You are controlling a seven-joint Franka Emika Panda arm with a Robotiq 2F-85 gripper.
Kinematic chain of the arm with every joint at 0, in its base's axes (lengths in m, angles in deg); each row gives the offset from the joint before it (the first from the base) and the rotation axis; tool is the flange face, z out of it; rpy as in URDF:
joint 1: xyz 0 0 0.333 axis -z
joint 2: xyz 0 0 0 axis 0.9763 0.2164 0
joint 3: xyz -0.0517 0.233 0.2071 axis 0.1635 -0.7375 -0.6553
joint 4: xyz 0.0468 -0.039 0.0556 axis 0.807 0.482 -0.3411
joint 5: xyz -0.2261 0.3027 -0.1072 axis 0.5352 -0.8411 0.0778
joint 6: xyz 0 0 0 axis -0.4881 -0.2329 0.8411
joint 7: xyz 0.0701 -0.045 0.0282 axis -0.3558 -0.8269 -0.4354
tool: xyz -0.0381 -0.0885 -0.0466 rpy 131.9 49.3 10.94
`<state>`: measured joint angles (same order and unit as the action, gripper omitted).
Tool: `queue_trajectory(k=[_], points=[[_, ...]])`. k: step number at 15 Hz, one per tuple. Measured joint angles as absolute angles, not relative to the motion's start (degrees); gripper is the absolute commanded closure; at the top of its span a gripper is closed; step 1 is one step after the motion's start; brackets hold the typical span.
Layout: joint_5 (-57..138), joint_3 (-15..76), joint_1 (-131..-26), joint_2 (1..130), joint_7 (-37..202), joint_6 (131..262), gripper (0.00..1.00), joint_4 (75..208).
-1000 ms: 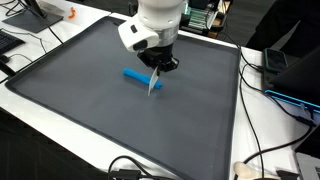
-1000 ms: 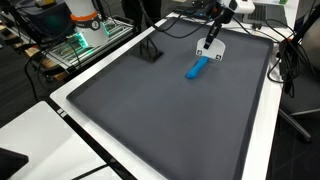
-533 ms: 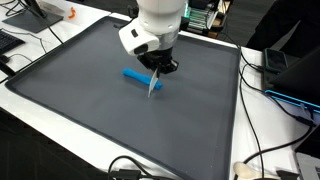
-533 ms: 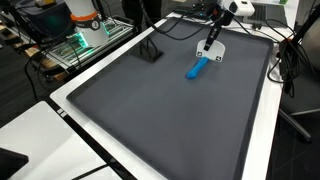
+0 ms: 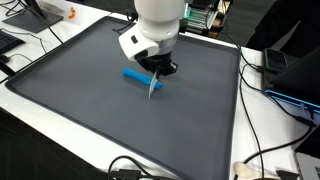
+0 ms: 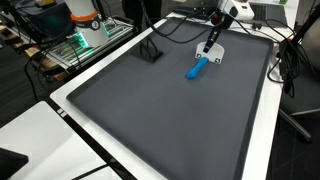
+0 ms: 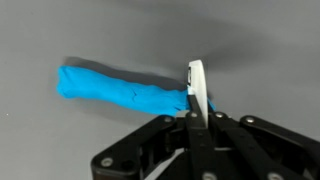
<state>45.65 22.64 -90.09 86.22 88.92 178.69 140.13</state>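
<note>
Hand (image 7: 192, 125) is clamped shut on a thin white blade (image 7: 197, 85), which stands on edge between my fingers with its tip pointing away from the palm. In the wrist view the tip meets one end of the blue roll (image 7: 120, 88). It is touching or just biting in; I cannot tell how deep. The rest of the roll runs off to one side of the blade, flat on the dark grey mat (image 5: 80, 90). In an exterior view the blade slants down from the hand to the roll's end. The mat lies on the counter (image 5: 275, 125), and the cables (image 5: 150, 170) at its edge are well apart from the hand.

Judgement: the step in hand is a cut at the roll's end, with the blade placed but not through. The next move calls for a straight downward press with the blade kept upright, so the roll doesn't skid.
</note>
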Motion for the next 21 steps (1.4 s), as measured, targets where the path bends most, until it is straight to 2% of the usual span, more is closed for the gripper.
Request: queue_trajectory(k=[21], points=[[44.5, 22.6, -89.1, 84.1, 87.7, 177.4, 0.99, 143.6]])
